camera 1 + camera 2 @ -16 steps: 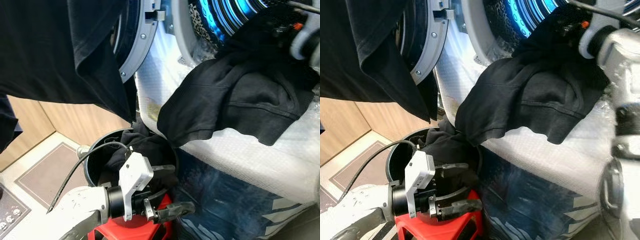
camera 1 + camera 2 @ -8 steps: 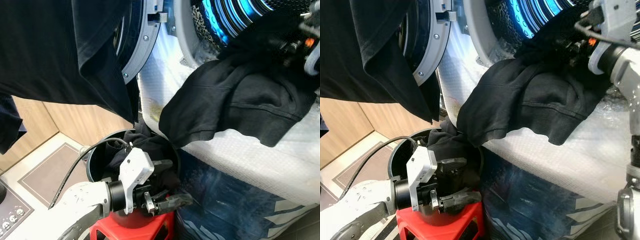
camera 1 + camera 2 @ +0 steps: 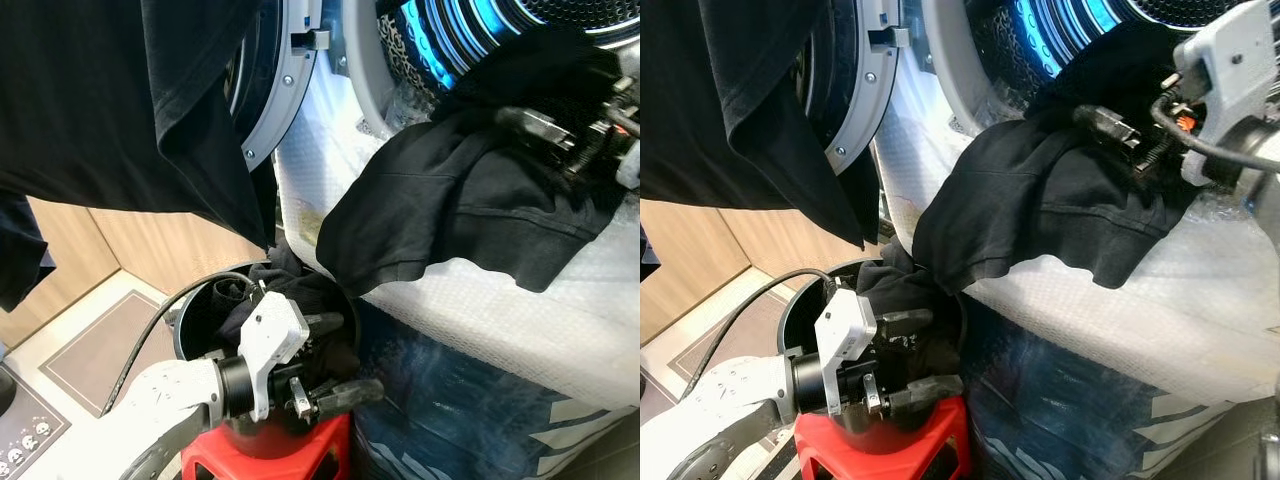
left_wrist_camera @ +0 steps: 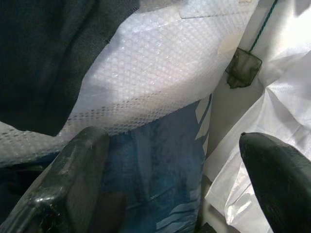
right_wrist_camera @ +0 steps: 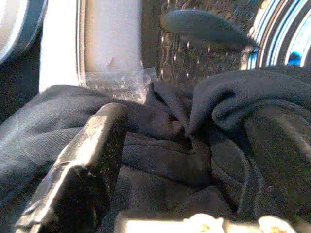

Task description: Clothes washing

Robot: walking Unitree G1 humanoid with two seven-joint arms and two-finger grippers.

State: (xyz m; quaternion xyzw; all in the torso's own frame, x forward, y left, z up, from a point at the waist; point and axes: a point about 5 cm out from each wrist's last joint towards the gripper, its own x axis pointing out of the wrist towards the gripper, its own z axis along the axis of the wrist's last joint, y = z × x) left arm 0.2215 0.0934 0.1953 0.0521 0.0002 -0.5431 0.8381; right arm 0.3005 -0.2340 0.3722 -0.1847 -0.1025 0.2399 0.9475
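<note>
Filling the upper part of the head views, the front-loading washing machine wrapped in white bubble film (image 3: 480, 300) stands with its grey-rimmed round door (image 3: 285, 75) swung open and its perforated steel drum lit blue (image 3: 450, 40). A large black T-shirt (image 3: 120, 100) hangs over the door on the robot's left. Draped out of the drum mouth and down over the wrapped front lies a black sweatshirt with stitched seams (image 3: 1060, 200), its hem hanging just above the bucket below. The dark round plastic bucket (image 3: 195, 315) sits on a red plastic stool (image 3: 880, 455) beside the machine and holds more crumpled black clothes (image 3: 905, 295). The right gripper (image 3: 1110, 125) reaches in at the drum mouth with its jaws apart, pressed into the folds of the sweatshirt; whether they actually pinch the cloth is hard to say from the wrist view. The left gripper (image 3: 335, 360) hovers at the bucket's near rim, jaws spread wide and holding nothing, one finger (image 3: 325, 322) lying close over the black clothes
</note>
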